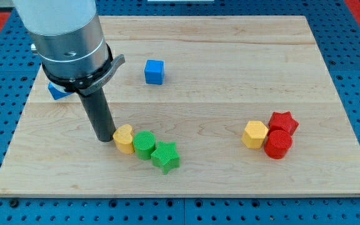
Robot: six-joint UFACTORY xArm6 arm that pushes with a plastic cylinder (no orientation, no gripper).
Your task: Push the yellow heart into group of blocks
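Observation:
The yellow heart (124, 138) lies at the lower middle of the wooden board, touching a green cylinder (144, 145) on its right. A green star (166, 156) touches the cylinder's lower right. My tip (104, 137) rests on the board just left of the yellow heart, touching or nearly touching it. The rod rises from there to the large grey arm body at the view's top left.
A blue cube (154, 71) sits at the upper middle. A blue block (56, 91) is partly hidden behind the arm at the left. At the right, a yellow hexagon (255, 134), a red star (284, 122) and a red cylinder (278, 144) cluster together.

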